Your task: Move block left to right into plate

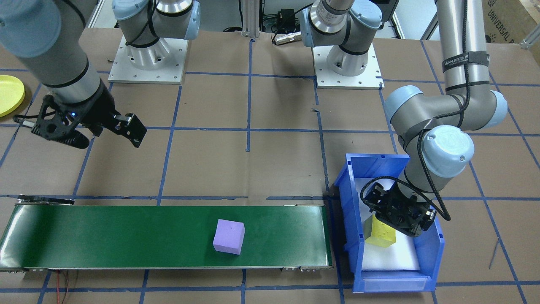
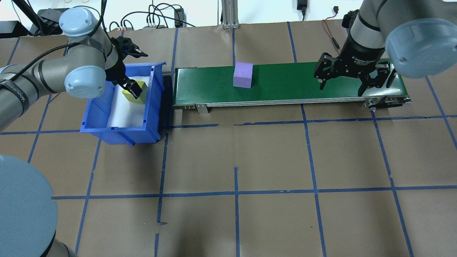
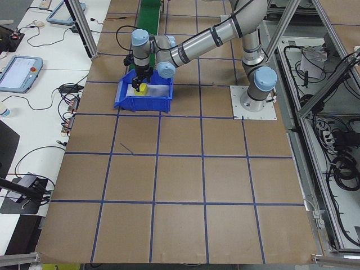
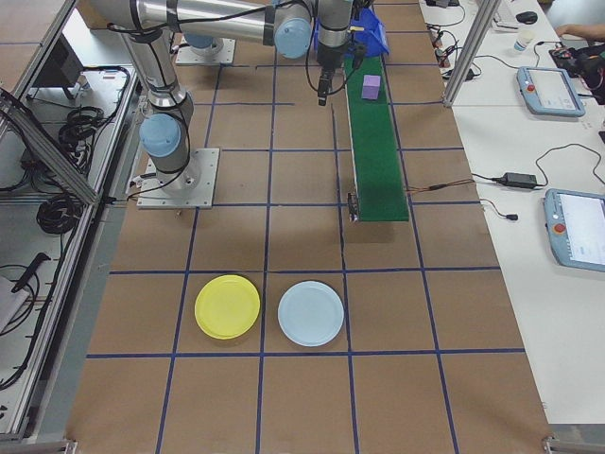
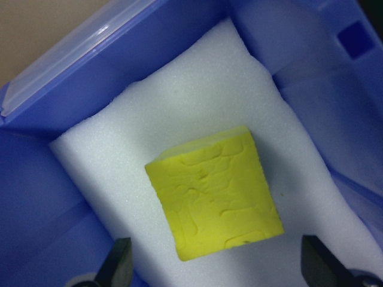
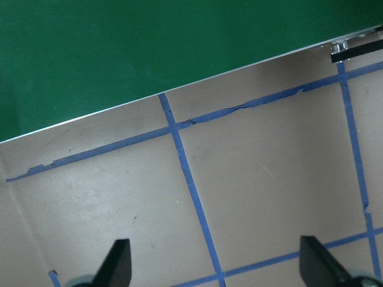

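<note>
The yellow block (image 5: 214,194) sits tilted on white foam padding (image 5: 179,101) inside the blue bin (image 2: 93,121), near the conveyor belt (image 2: 285,84)'s left end. A second, purple block (image 2: 243,75) already rests on the green belt, about a third of the way along from the bin's end.

Our left gripper (image 2: 132,88) hangs right over the yellow block with its fingers spread wide; in the left wrist view both fingertips (image 5: 116,266) stand clear of the block on either side, so nothing is grasped yet. Our right gripper (image 2: 357,76) is moving over the table beside the belt's far end, fingers apart and empty, with only taped table beneath it.

We judge the block to be foam: very light, a bit soft, with a rough, matte, wrinkled top that should not slip. It will likely dent under a hard squeeze, so a gentle clench should do. We would take it across two opposite flat side faces, centred, turning the wrist first so the fingers square up with the skewed cube. The bin walls are close, which leaves little room for the fingers to come down.

The yellow plate (image 4: 227,306) lies well apart on the robot's right, just beside a pale blue plate (image 4: 311,313).
</note>
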### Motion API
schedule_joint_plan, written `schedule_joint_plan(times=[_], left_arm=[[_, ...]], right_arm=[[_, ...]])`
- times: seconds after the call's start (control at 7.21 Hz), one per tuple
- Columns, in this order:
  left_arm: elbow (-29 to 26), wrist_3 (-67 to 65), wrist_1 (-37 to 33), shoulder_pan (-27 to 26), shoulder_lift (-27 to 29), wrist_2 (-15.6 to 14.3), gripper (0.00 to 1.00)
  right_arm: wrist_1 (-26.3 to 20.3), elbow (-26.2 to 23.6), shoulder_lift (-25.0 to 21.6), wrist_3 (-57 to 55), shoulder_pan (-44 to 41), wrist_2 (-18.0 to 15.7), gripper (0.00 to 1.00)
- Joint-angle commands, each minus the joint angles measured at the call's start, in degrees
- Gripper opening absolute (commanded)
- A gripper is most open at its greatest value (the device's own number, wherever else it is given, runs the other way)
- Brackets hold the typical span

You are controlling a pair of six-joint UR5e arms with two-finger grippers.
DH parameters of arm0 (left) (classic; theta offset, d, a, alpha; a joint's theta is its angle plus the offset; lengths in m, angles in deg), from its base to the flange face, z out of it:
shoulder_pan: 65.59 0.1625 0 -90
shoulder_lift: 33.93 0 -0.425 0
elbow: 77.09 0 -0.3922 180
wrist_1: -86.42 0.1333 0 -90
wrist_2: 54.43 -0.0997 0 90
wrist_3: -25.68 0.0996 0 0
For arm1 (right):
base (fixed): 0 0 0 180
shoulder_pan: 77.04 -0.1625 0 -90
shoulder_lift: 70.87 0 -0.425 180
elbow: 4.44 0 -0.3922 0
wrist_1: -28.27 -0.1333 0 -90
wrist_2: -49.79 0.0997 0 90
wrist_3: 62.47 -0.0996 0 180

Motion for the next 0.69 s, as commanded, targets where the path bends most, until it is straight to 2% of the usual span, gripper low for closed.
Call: schedule_joint_plan(times=[0.0,0.28,0.42,0.55], left_arm=[[0.1,0.3,0.0,0.0,0.5,1.6,0.97],[0.0,0.7,0.0,0.0,1.2,1.9,0.96],[0.0,0.7,0.0,0.1,1.2,1.8,0.93],[0.0,0.8,0.5,0.6,1.2,1.9,0.81]], right_arm=[[6.5,3.4,8.7,5.9,4.1,3.2,1.0],[6.7,6.4,14.0,18.9,10.1,3.3,1.0],[6.7,8.8,16.8,20.0,12.7,5.2,1.0],[6.7,12.4,21.5,21.1,14.9,7.8,1.0]])
